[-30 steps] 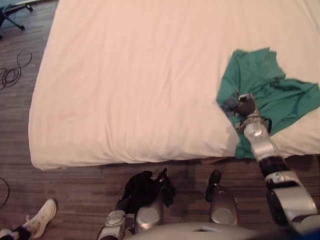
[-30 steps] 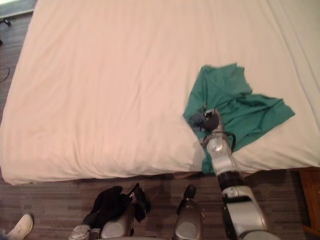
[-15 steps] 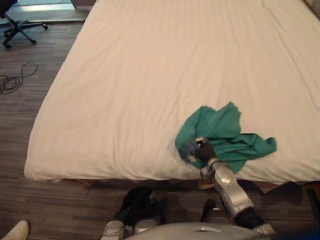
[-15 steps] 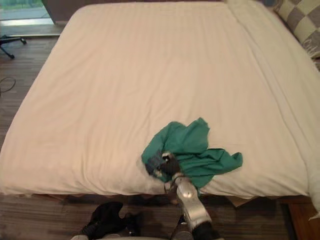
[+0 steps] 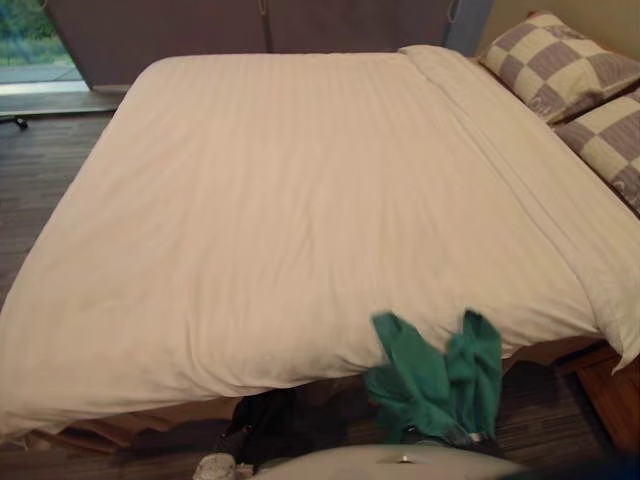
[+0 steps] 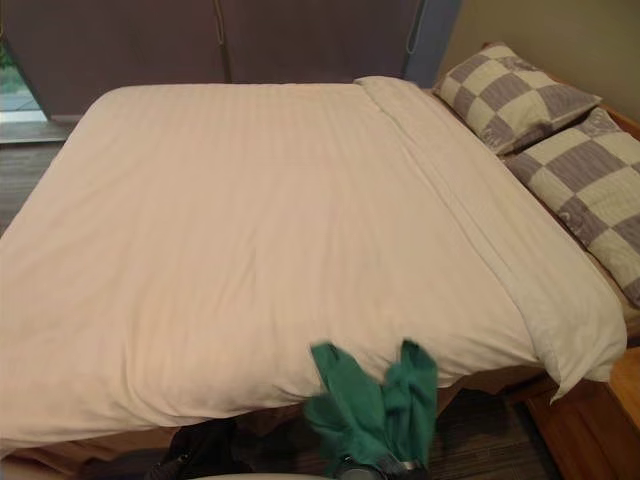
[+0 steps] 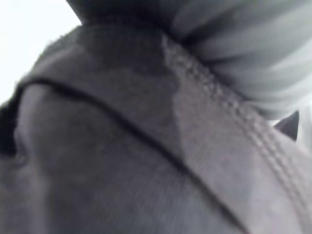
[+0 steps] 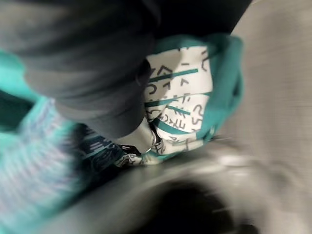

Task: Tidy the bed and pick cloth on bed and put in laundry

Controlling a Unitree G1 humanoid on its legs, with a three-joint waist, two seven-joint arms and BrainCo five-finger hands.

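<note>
**Green cloth off the near edge, gathered in the right hand**

The bed [image 5: 250,200] lies smooth under its cream cover. Two checked pillows [image 6: 510,95] sit at the head, on the robot's right. The cover is flat and bare, so the tidying looks largely done, and what remains is carrying the laundry away.

The green cloth [image 5: 420,375] is the task's thing. It sits low in front of the bed's near edge, above the dark floor [image 5: 40,180] rather than spread on the cover. Two loose ends stick up against the edge of the cover, and I cannot tell whether they touch it. The rest bunches downward toward the right hand [image 8: 97,68]. It is most likely held this way so the whole piece comes clear of the bed in one bundle and can be carried to the laundry.

In the right wrist view, the fingers are drawn in narrowly on the green cloth. A dark tip presses down on the fold that carries the printed white label, and teal fabric is crowded all around it.

A dark cloth [image 5: 262,425] hangs low on the robot's left, just below the bed's edge. In the left wrist view its grey weave and stitched seam lie right against the left hand [image 7: 234,44]. That hand is closed on it.
</note>
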